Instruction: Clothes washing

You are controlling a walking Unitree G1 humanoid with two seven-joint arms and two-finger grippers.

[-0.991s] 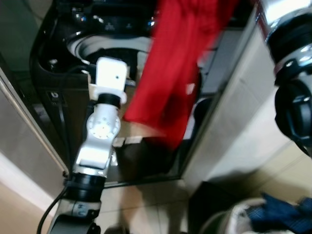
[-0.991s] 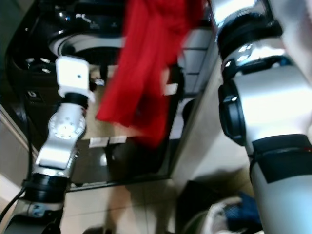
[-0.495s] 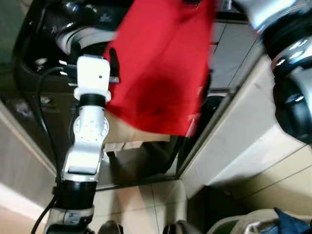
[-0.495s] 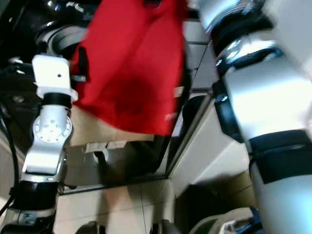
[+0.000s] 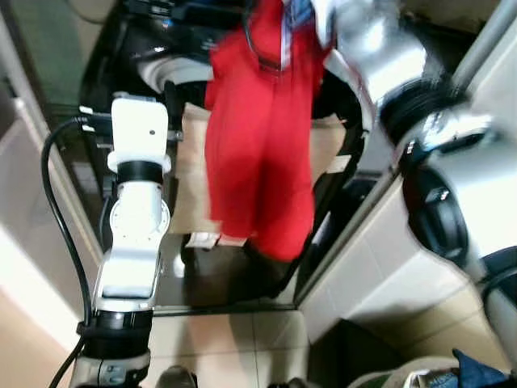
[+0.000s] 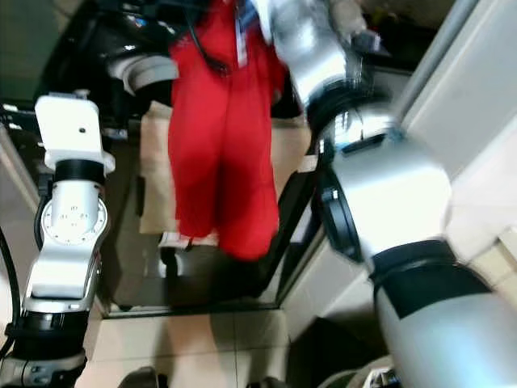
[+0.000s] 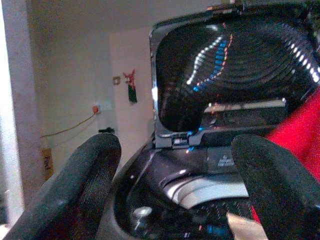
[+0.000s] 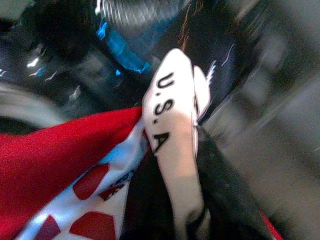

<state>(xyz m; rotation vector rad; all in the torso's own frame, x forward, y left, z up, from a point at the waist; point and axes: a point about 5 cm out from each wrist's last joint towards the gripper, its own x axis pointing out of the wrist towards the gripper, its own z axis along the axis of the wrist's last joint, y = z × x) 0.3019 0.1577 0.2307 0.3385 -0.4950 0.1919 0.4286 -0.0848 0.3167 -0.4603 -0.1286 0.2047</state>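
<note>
hanging from the right gripper [image 8: 175,200], the red garment [image 5: 262,153] dangles in a long fold over the front of the black top-loading washing machine [image 5: 129,56]. its upper end is pinched between the closed black fingers, where a white band printed "u.s.a" [image 8: 170,115] bunches up. the arm is raised high, probably so the cloth's lower hem clears the machine's rim on the way over the drum opening [image 5: 174,73]. the hem sits below that rim, in front of the machine, so more lift or reach seems needed. the lid [image 7: 230,80] stands upright at the back, leaving the opening free. the left gripper [image 7: 180,185] waits beside the drum with its fingers spread and nothing between them, perhaps ready to guide trailing fabric. more laundry, blue cloth [image 5: 477,372], lies in a basket near the robot's right foot.
</note>
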